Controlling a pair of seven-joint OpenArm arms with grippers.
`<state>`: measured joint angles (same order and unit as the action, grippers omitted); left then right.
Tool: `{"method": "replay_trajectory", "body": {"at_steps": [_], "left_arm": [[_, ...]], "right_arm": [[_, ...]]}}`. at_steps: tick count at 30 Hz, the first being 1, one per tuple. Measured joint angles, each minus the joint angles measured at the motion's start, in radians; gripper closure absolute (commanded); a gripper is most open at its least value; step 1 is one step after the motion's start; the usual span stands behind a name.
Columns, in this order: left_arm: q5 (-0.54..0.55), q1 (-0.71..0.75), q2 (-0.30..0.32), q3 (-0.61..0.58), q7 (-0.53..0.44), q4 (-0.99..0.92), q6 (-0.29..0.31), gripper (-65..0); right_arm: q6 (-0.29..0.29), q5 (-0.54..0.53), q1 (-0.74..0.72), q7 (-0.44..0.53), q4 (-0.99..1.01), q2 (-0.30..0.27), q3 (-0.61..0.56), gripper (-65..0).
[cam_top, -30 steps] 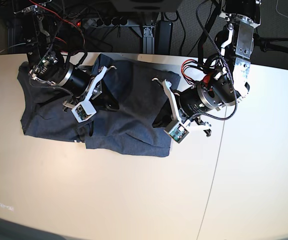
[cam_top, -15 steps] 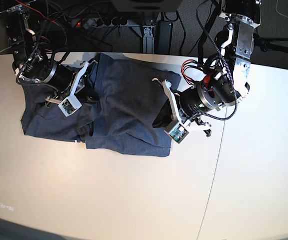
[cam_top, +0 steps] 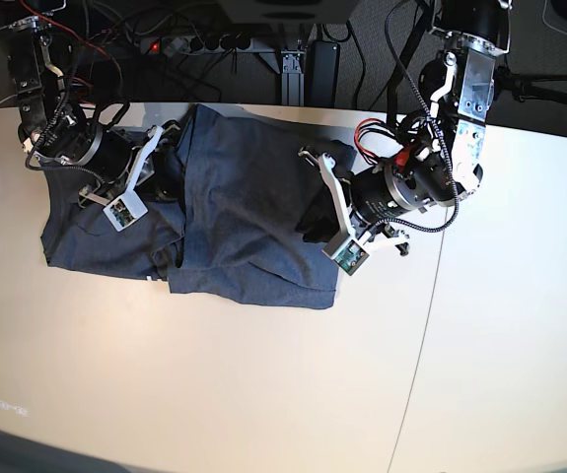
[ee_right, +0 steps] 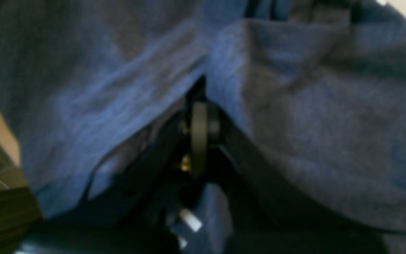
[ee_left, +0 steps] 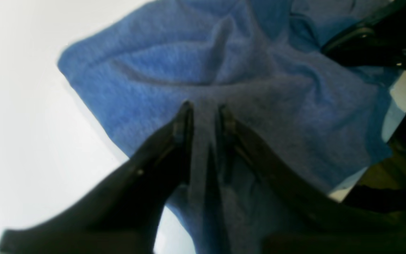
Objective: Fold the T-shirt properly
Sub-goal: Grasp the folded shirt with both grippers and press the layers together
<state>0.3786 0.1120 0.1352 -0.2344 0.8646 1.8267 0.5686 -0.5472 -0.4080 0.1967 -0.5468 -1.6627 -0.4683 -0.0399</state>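
Base view: T-shirt (cam_top: 244, 207) spread over the upper left and centre of the white table (cam_top: 263, 394), crumpled, one broad panel lying doubled over the middle. Right gripper (cam_top: 160, 158), at the upper left of the frame, now further left and lower than a second ago, with the near edge of the doubled panel lying still. Clenched, with blue-grey cloth lying below both fingers in the right wrist view, though too blurred there to tell whether any is pinched at the tips.

At the shirt's right edge, left gripper (ee_left: 204, 107) raised above the cloth, shifted only slightly. In the left wrist view, tips standing a little apart with the fabric below them; cannot tell whether nipping any of it or free of it.

Judged from this: unclear whether either gripper has hold of the shirt, to pull or anchor it, or is clear of it. Fold far from finished, hems uneven, wrinkles across the centre, lower edge ragged.

No lettering visible on the exposed side of the shirt. Small tags on the wrist camera modules too small to read. No brand legible anywhere.
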Motion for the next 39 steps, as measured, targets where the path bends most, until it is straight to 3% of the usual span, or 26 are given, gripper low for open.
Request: {"method": "replay_trajectory", "body": {"at_steps": [12, 19, 26, 33, 39], "left_arm": [[0.034, -0.045, -0.006, 0.000, -0.055, -0.034, 0.000, -15.2], [0.082, -0.095, -0.074, 0.000, -0.061, -0.189, 0.000, -15.2], [0.187, -0.077, -0.140, 0.000, -0.013, -0.193, 0.001, -15.2], [0.058, -0.047, -0.166, 0.001, -0.091, -0.256, 0.002, -15.2], [0.016, -0.069, -0.166, 0.020, -0.134, -0.365, 0.002, -15.2]], "right_arm": [[-0.006, -0.101, -0.047, 0.028, 0.126, 0.000, 0.000, 0.0], [-0.006, -0.098, -0.070, 0.002, 0.103, 0.003, 0.000, 0.0], [-0.006, -0.077, -0.095, 0.001, 0.105, 0.020, 0.000, 0.0], [-0.006, -0.070, -0.095, 0.004, 0.126, 0.020, 0.000, 0.0], [-0.006, -0.066, -0.095, 0.004, 0.127, 0.020, 0.000, 0.0]]}}
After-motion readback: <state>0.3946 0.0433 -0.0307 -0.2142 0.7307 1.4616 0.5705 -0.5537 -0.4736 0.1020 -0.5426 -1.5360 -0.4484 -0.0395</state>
